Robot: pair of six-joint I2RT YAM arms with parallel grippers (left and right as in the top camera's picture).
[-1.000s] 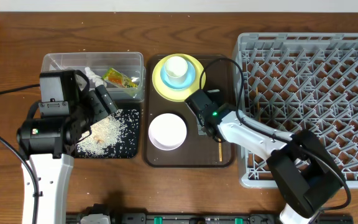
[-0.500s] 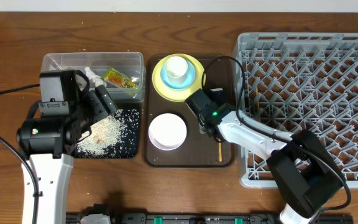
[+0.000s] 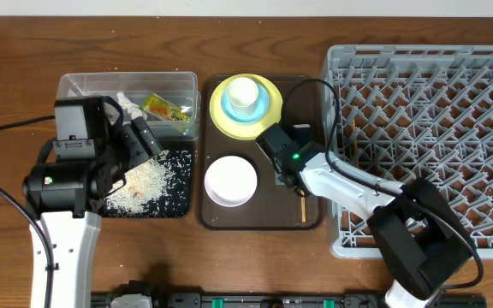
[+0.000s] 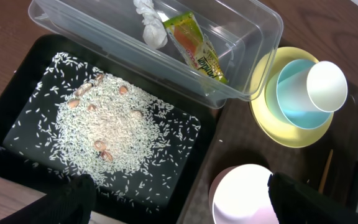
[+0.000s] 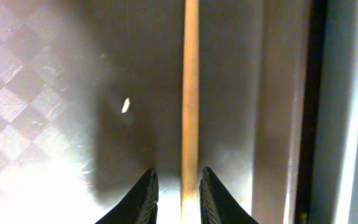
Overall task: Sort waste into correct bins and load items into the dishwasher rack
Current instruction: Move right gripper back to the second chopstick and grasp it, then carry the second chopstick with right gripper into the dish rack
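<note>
Brown wooden tabletop (image 3: 15, 51) carries everything. Leftmost, the left gripper (image 4: 182, 205) hangs spread wide and empty above the black tray (image 4: 179, 168) of rice grains (image 4: 114, 134). Behind it, the clear tub (image 4: 253, 37) holds the snack wrapper (image 4: 197, 46) and paper scrap (image 4: 151, 28). Over the brown serving tray (image 3: 204, 218), the right gripper (image 5: 176, 196) straddles a chopstick (image 5: 190, 93), jaws narrow; whether they actually pinch it is unclear. The grey rack (image 3: 435, 145) sits rightmost.

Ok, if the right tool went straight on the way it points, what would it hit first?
The chopstick, lying on the brown tray right between the right tool's tips. How far off is unclear; nothing else shows in between.
</note>
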